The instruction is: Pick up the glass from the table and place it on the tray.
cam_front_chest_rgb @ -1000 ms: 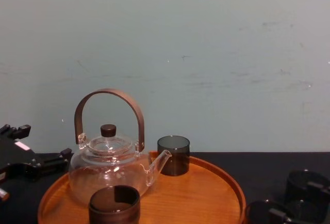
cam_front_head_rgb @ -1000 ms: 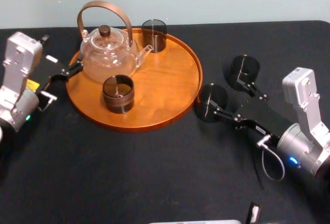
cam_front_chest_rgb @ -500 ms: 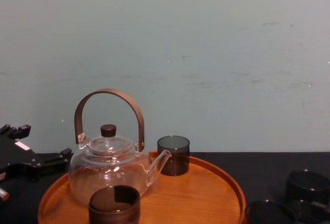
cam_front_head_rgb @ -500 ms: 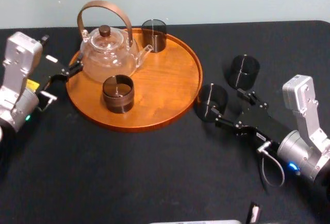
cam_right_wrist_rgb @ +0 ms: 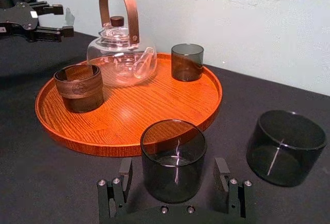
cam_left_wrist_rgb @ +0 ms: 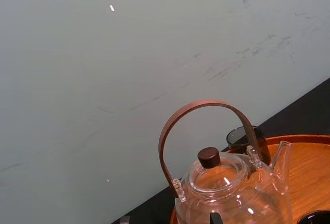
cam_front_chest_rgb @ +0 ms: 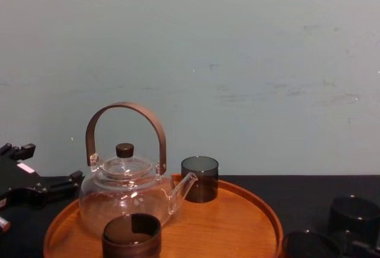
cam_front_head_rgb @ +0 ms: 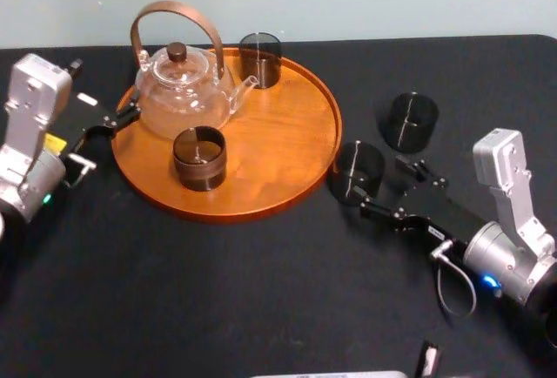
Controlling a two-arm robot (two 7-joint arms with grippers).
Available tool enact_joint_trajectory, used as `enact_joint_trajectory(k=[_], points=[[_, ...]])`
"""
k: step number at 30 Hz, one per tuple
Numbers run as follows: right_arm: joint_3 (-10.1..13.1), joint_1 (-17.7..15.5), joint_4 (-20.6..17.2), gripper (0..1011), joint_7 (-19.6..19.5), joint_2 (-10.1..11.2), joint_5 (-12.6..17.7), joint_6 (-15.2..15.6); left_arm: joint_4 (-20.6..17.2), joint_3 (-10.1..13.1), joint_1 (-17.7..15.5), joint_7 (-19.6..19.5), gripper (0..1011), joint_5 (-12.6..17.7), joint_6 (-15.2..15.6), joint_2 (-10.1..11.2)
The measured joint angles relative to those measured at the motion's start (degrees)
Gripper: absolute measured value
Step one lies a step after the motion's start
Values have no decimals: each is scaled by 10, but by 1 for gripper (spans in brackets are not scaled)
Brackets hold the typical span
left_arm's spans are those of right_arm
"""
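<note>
Right gripper (cam_front_head_rgb: 391, 186) has lowered slightly; fingers wide, smoked glass (cam_front_head_rgb: 357, 169) standing between them, ungripped. Glass upright on table (cam_front_head_rgb: 261, 291), just beside tray (cam_front_head_rgb: 287, 134) rim. Left gripper (cam_right_wrist_rgb: 64, 20) parked left of tray, fingers apart.

No text can be read; the yellow sticker (cam_front_head_rgb: 55, 143) on the left arm (cam_front_head_rgb: 26, 169) is too small.

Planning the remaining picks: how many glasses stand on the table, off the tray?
2. One glass stands right of the tray, at the fingertips of the open right hand. The other glass stands farther right and back. None seems hidden. The left hand rests left of the tray.
</note>
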Motion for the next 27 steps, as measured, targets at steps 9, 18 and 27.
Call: enact_joint_trajectory(k=[9, 18, 27], points=[[0, 20, 25, 1002, 16, -14, -5, 6, 0, 0, 0, 0, 1001, 0, 0, 0], [-3, 37, 49, 1002, 23, -23, -9, 10, 0, 0, 0, 0, 1001, 0, 0, 0], [-13, 64, 80, 1002, 33, -33, -15, 14, 0, 0, 0, 0, 1001, 0, 0, 0]])
